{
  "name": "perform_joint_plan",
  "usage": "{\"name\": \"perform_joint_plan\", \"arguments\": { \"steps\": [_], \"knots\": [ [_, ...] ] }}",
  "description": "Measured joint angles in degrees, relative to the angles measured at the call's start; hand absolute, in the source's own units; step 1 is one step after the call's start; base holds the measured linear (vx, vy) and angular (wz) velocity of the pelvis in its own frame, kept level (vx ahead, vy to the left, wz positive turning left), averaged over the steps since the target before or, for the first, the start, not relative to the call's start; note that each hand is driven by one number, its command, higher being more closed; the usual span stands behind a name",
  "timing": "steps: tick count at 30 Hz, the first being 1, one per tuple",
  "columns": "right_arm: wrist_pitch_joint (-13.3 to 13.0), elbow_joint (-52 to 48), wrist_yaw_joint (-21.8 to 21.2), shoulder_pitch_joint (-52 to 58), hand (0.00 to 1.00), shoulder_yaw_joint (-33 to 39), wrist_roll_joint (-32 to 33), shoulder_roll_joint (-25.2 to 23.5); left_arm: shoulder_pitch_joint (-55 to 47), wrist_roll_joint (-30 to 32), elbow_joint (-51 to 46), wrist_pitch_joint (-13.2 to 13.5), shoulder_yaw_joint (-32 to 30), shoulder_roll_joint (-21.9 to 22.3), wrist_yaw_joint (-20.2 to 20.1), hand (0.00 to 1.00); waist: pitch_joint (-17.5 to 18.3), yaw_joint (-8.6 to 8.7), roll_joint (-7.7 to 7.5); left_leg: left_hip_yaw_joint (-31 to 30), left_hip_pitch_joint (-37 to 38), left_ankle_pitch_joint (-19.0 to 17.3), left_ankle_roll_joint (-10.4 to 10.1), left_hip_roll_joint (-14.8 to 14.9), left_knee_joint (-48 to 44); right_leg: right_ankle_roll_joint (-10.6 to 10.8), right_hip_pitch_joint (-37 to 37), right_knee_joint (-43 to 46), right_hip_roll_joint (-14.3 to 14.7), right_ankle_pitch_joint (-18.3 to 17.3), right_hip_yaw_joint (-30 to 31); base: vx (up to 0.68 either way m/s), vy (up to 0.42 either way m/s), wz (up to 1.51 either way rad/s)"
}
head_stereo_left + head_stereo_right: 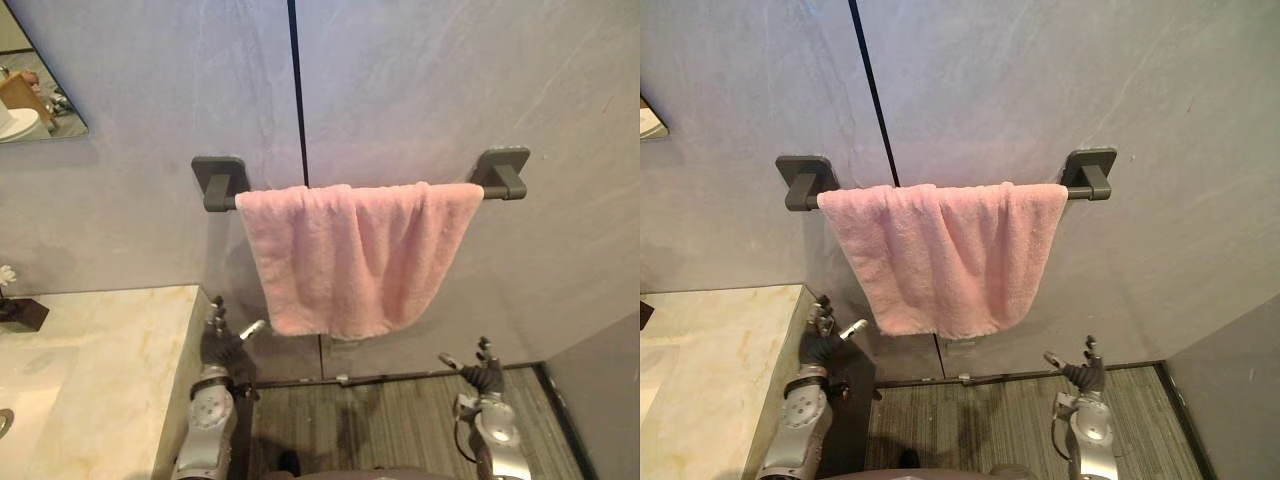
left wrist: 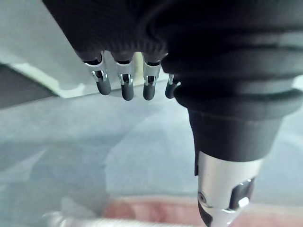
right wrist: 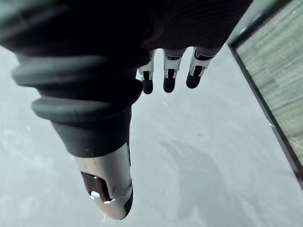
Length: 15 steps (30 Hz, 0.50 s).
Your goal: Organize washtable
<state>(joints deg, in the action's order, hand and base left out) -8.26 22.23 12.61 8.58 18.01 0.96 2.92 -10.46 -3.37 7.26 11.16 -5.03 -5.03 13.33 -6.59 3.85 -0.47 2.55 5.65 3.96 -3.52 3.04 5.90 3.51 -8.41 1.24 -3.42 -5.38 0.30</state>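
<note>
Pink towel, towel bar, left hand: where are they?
pink towel (image 1: 350, 260), left eye view, middle of the cloth.
towel bar (image 1: 505, 172), left eye view, its right mount.
left hand (image 1: 222, 348), left eye view, its dark cover.

A grey stone-look wall rose beyond the left hand, split by a thin dark vertical seam running above that hand. A mirror corner sat high and far out to its left. Lower on that side stood a small dark block with a white flower. Striped grey floor lay between the left hand and the right hand. A grey side panel stood to the right of the right hand.
</note>
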Motion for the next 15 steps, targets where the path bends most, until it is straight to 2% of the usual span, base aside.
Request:
{"name": "perform_joint_plan", "arguments": {
  "steps": [3,6,9,13,15],
  "knots": [
    [0.1,-6.5,1.3,0.5,0.0,4.0,0.0,0.1,-1.4,-0.6,-7.1,0.1,-0.8,0.3,0.6,0.0,0.0,-0.02,0.07,0.0,-0.3,0.0,0.0,-0.1,0.0,0.1,0.6,0.5,0.0,-0.1,-0.1,0.0,-0.001,-0.01],
    [-0.2,-17.5,3.7,0.7,0.0,8.2,-0.3,0.5,-2.1,-0.6,-16.4,0.8,-3.1,0.5,1.7,0.0,0.0,0.2,0.14,0.0,-0.4,0.0,0.0,-0.1,-0.3,0.1,0.8,0.6,-0.1,-0.1,-0.1,0.0,0.0,0.0],
    [-0.8,-29.2,5.1,0.1,0.0,10.6,-0.8,1.1,-2.0,-0.6,-25.3,2.5,-5.1,0.4,2.5,0.0,0.0,0.22,0.23,0.0,-0.3,0.0,0.1,-0.1,-0.4,0.1,0.7,0.6,-0.1,-0.1,-0.1,0.0,0.0,0.0],
    [-4.6,-44.0,6.2,-4.2,0.0,10.2,-0.9,3.6,-0.5,-1.1,-36.1,5.8,-6.2,-0.2,3.4,0.0,0.5,0.17,0.84,0.5,0.0,0.0,0.1,-0.1,-0.4,0.1,0.7,0.8,-0.1,-0.1,0.4,-0.03,-0.009,-0.06],
    [-7.8,-50.1,6.0,-8.2,0.0,7.5,-0.3,7.5,2.0,-3.8,-39.7,8.0,-5.7,-2.6,3.4,0.0,1.1,0.19,1.29,0.7,0.2,0.0,0.1,-0.1,-0.4,0.1,0.7,0.9,-0.1,-0.1,0.6,-0.03,-0.009,-0.05]
  ]
}}
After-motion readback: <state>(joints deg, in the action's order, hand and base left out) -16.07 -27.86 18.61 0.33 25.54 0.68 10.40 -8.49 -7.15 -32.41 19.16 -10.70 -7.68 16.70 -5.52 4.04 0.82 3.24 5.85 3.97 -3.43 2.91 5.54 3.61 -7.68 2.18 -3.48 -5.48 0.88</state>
